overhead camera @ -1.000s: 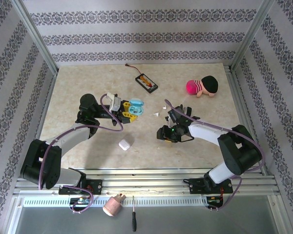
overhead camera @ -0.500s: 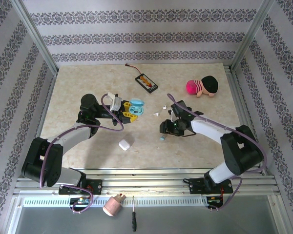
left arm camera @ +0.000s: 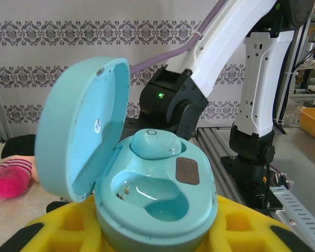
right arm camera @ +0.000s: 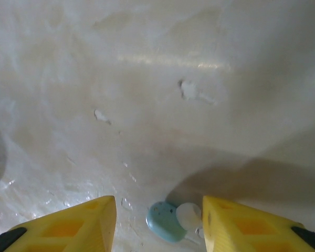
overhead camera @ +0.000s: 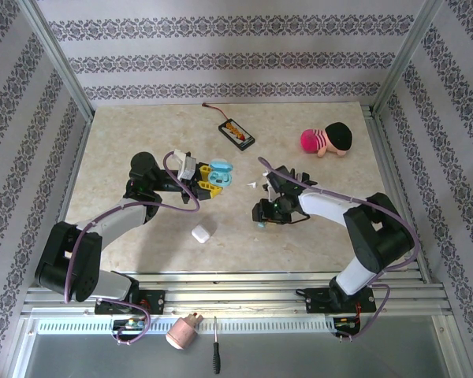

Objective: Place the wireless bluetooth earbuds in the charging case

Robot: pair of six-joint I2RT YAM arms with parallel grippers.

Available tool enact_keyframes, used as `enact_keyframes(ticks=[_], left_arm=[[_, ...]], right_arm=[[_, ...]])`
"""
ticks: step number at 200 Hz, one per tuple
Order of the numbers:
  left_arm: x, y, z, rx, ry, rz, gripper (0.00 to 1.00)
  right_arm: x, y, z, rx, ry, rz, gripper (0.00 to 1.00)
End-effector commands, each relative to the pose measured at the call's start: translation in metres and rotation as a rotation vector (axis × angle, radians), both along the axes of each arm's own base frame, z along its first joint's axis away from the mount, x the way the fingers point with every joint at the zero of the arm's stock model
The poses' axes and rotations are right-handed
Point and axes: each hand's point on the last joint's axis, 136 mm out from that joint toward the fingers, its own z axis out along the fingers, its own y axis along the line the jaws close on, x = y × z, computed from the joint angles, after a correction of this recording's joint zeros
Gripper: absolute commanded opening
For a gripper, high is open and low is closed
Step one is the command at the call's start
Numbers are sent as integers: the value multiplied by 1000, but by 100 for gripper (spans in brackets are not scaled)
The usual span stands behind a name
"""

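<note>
1. The small light-blue plastic earbud (right arm camera: 168,220) lies well right of the open light-blue pebble-shaped charging case (left arm camera: 157,205), which the left gripper (overhead camera: 206,183) clamps.
2. The right gripper (right arm camera: 158,210) straddles it, partly open, empty.
3. Descend squarely and pinch gently; it may skid.

Top camera looks down on the table (overhead camera: 126,134); wrist cameras sit close

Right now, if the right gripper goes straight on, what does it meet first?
Probably the blue earbud on the table, lying between the open fingers of the right gripper; depth is unclear.
</note>
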Motion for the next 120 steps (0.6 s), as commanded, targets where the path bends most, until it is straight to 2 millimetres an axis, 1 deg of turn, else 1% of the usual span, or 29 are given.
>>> enact_keyframes(ticks=[1, 17, 29, 51, 66, 83, 102, 120], left_arm=[[-3, 2, 1, -10, -36, -16, 33], [-2, 2, 0, -10, -33, -13, 33], [0, 3, -1, -11, -32, -4, 33], [7, 9, -4, -12, -32, 40, 33], [14, 20, -6, -12, -21, 86, 33], [25, 39, -9, -12, -3, 157, 34], [32, 56, -11, -11, -9, 227, 34], [37, 67, -11, 4, -12, 273, 34]], right_arm=[[-10, 1, 7, 5, -1, 7, 46], [-12, -1, 9, -14, -1, 11, 46], [-12, -2, 14, -37, -24, 21, 46], [-9, -8, 23, -134, -93, 59, 46], [-7, -15, 28, -246, -157, 108, 46], [-6, -23, 30, -408, -231, 189, 44], [-7, -25, 31, -554, -273, 281, 42], [-6, -25, 29, -685, -301, 362, 39]])
